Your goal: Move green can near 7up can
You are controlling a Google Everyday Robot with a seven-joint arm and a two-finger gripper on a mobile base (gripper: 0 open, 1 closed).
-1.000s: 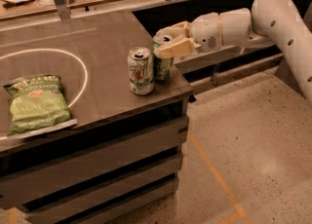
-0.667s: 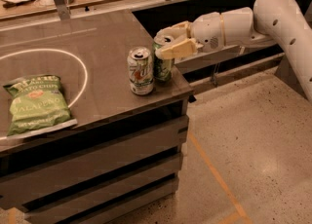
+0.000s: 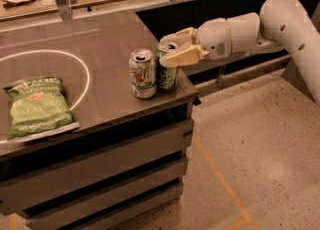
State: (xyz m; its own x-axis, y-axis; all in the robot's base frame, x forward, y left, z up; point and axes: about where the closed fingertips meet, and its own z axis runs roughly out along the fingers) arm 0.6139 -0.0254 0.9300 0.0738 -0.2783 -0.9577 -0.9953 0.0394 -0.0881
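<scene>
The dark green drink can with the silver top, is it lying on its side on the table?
No, the dark green drink can stands upright beside the white 7up can, with the claw at its top.

Counting it off: two drink cans on the table (image 3: 100, 39), side by side at the near right corner, and that's one 7up can (image 3: 143, 74) and one green can (image 3: 166, 76). One bag of chips (image 3: 37, 106), green, over on the left. One white circle (image 3: 86, 76) painted on the tabletop. One robot arm (image 3: 280, 24) coming in from the right, and one gripper (image 3: 163, 50), sitting right at the top of the green can
</scene>
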